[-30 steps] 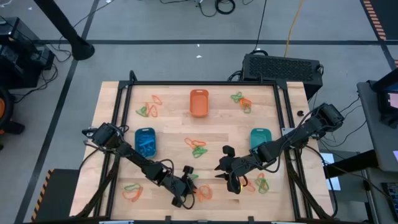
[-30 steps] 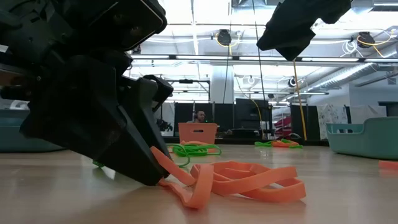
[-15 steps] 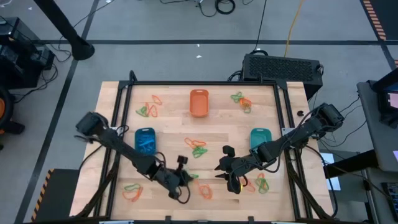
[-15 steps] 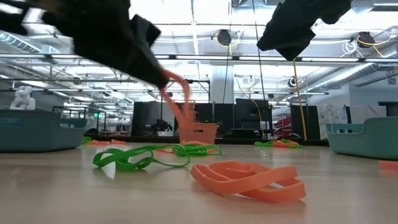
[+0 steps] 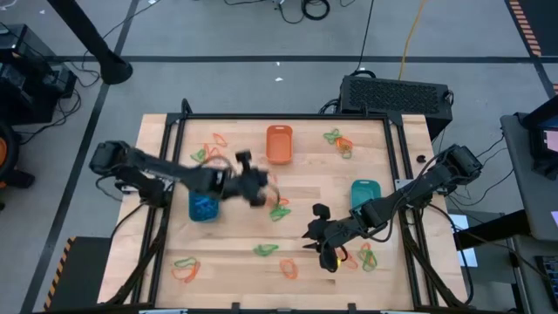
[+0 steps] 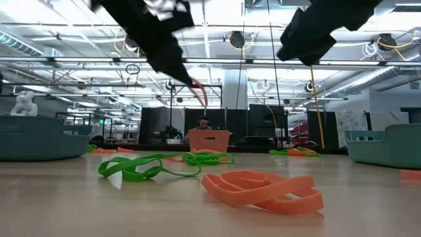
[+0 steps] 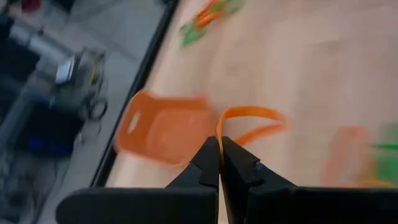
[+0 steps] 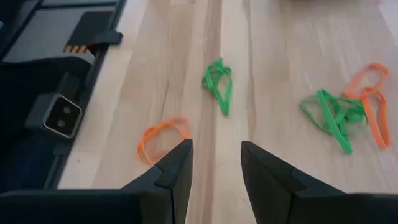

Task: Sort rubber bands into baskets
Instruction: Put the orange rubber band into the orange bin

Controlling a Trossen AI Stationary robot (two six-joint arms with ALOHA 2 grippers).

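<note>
Pinching an orange rubber band [image 7: 247, 121], our left gripper [image 5: 260, 187] hangs near the orange basket [image 5: 279, 144]; our right gripper [image 8: 214, 163], fingers spread, waits front-right.

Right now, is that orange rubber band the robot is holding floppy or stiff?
Probably floppy: the orange rubber band droops in a loose loop from the shut left gripper. It looks thin, so likely very light. Pinched at one spot only, it may swing on its way toward the orange basket.
</note>
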